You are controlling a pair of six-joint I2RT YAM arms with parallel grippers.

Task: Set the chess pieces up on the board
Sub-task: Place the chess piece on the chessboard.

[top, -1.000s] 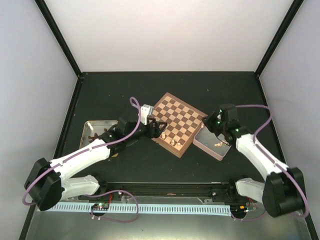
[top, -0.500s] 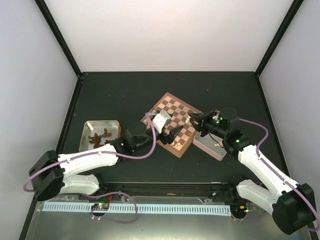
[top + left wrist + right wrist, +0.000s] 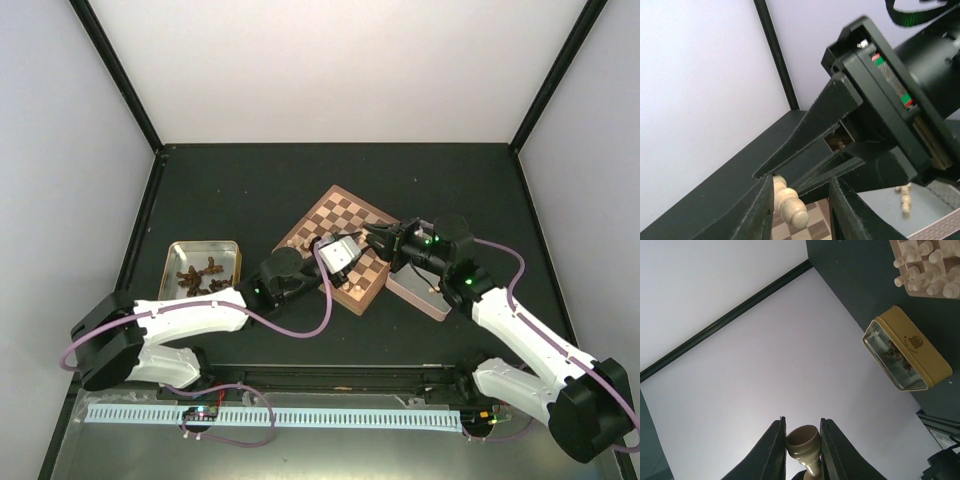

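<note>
The board [image 3: 335, 215] lies at an angle in the middle of the table. Both grippers meet over its near right part. My right gripper [image 3: 374, 240] is shut on a pale chess piece [image 3: 803, 440], whose wide end shows between the fingertips of that gripper [image 3: 803, 427]. In the left wrist view a pale chess piece [image 3: 787, 202] sits between the jaws of my left gripper [image 3: 799, 187], against one finger with a gap to the other. The right gripper's fingers [image 3: 805, 130] reach in just behind it. More pale pieces [image 3: 912, 272] stand on the board's edge rows.
A metal tray [image 3: 175, 250] holding dark brown pieces sits left of the board, also seen as a yellow-rimmed tray [image 3: 920, 347]. A grey tray [image 3: 415, 290] with a few pale pieces [image 3: 905, 200] lies against the board's right side.
The right gripper swung from the grey tray over the board with its piece. The left gripper moved right along the board's near edge to meet it, and its jaws narrowed.
</note>
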